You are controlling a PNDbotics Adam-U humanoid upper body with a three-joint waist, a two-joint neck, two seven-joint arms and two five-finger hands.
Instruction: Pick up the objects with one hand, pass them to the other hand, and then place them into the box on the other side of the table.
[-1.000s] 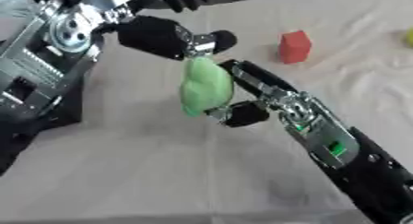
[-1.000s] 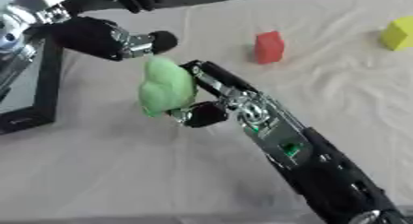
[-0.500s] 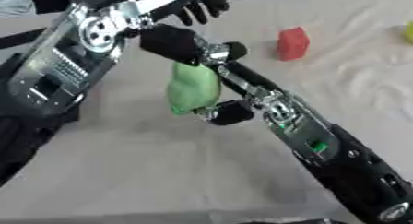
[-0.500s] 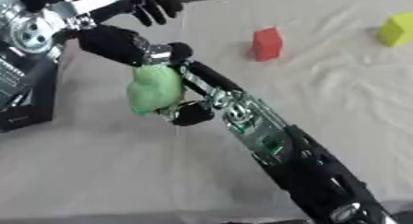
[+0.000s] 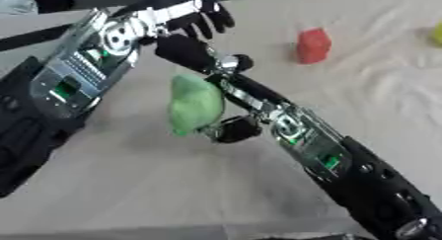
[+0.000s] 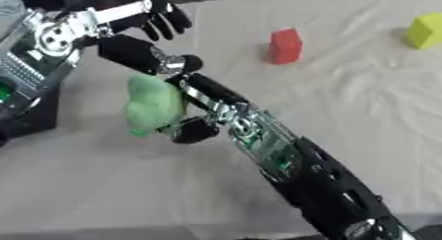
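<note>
Since the frame a second earlier, the left hand point(image 5: 186, 19) has come down toward the green soft object point(image 5: 195, 107), and the object has shifted toward the robot's left along with both hands

Findings:
- The green soft object, lumpy and pear-like in outline, hangs clear above the white cloth-covered table point(image 5: 172, 184)
- The right hand point(image 5: 226, 103) is clamped on it: one finger runs along the object's right flank and the thumb curls in under its lower end
- The left hand sits above and just beside the top of the green object. Its dark fingers point to the right and look spread rather than curled; no contact with the object can be confirmed
- A red block point(image 6: 285, 45) stands on the cloth well to the right of the green object, and a yellow block point(image 6: 426, 30) lies further right again, near the frame edge
- A black box point(image 5: 21, 135) shows to the left of the green object, partly hidden by the left arm

Assessment: the step in hand is judged to be the hand-to-hand pass, right to left. The transfer is not complete, since only the right hand holds the object. The next move calls for the left hand to close round the upper part of the green object before the right lets go; release before that would likely drop it onto the cloth
</note>
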